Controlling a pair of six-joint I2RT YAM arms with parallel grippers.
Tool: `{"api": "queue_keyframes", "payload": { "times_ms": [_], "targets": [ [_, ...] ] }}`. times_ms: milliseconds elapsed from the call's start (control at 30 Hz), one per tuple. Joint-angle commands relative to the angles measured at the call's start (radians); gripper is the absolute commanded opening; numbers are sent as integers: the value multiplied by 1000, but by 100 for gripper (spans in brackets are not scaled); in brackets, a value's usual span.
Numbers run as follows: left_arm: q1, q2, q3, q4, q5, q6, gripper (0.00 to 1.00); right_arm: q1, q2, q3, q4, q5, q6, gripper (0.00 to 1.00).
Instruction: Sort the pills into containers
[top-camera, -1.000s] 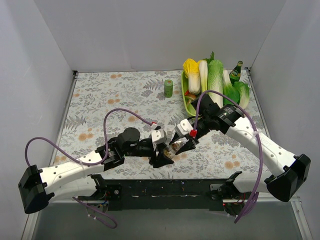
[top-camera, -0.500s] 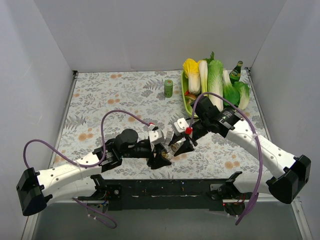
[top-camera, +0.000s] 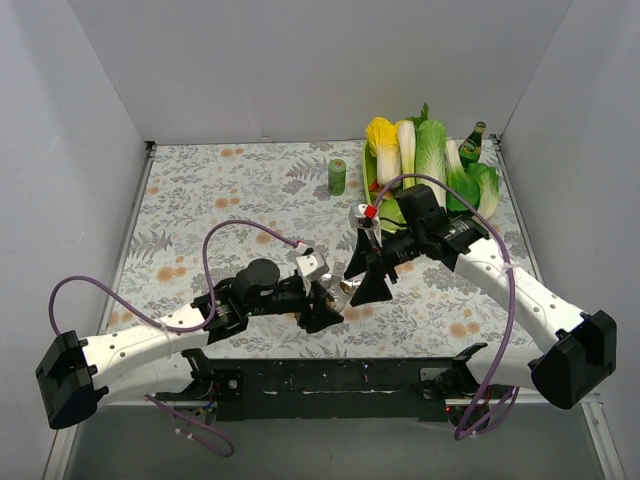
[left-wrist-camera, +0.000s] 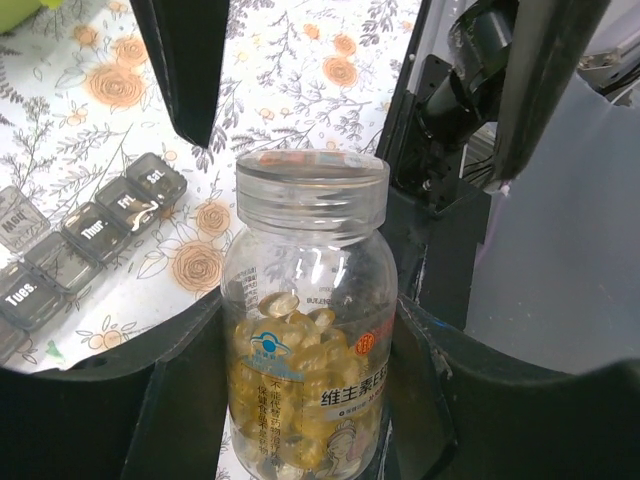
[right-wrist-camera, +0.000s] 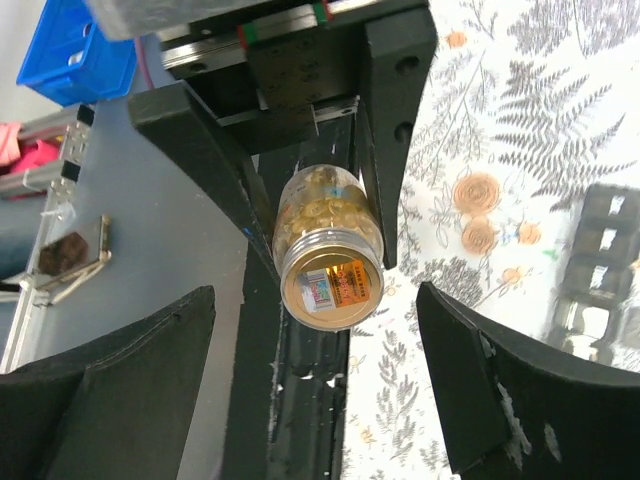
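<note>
The flower-printed table fills the white-walled cell, with my two arms reaching in from its near edge and meeting just right of centre. At the far right sits a green tray piled with napa cabbages and other greens, a green glass bottle standing behind it. My left gripper is clamped on a clear pill bottle, one finger pressed against each side of its lower half; the bottle is about two-thirds full of yellow softgels and carries a Chinese-language label. My right gripper hangs just beyond the bottle's capped end with its jaws spread wide, one on each side of the cap and neither touching it. From my right wrist, the bottle's round end faces the camera and shows an orange sticker. The weekly pill organiser, a dark strip of joined compartments with lids marked Tues., Thur., Fri. and Sat., lies flat on the cloth just beside the held bottle, apart from both grippers. A small green cylinder stands upright near the tray's left edge.
</note>
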Motion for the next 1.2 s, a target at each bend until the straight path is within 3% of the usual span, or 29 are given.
{"api": "queue_keyframes", "payload": {
  "times_ms": [0, 167, 467, 567, 600, 667, 700, 733, 767, 867, 900, 967, 1033, 1167],
  "targets": [
    [4, 35, 23, 48, -33, -27, 0, -1, 9, -38, 109, 69, 181, 88],
    [4, 47, 16, 77, -41, -32, 0, 1, 22, -31, 115, 98, 196, 86],
    [4, 50, 9, 94, -44, -32, 0, 10, 55, -31, 121, 92, 213, 71],
    [4, 50, 9, 94, -48, -32, 0, 18, 63, -22, 121, 71, 204, 53],
    [4, 49, 9, 94, -50, -32, 0, 18, 63, -20, 119, 65, 198, 36],
    [4, 47, 9, 91, -48, -29, 0, 21, 62, -9, 95, 42, 169, 21],
    [4, 46, 9, 88, -44, -23, 0, 22, 60, -3, 80, 36, 121, 8],
    [4, 42, 9, 83, -41, -18, 0, 31, 58, 4, 60, 23, 83, 6],
    [4, 39, 9, 73, -16, -10, 0, 38, 57, 24, 3, 10, 40, 4],
    [4, 6, 9, 42, 24, 25, 0, 82, 49, 79, -141, -37, -286, 2],
    [4, -7, 8, 36, 51, 33, 0, 115, 43, 87, -232, -30, -506, 2],
    [4, -46, 9, 8, 77, 37, 0, 137, 10, 86, -299, -9, -715, 2],
    [5, -72, 19, -15, 113, 36, 0, 159, -29, 63, -278, 37, -858, 3],
    [5, -79, 16, -55, 133, 13, 0, 168, -11, 110, -278, 71, -905, 4]
  ]
}}
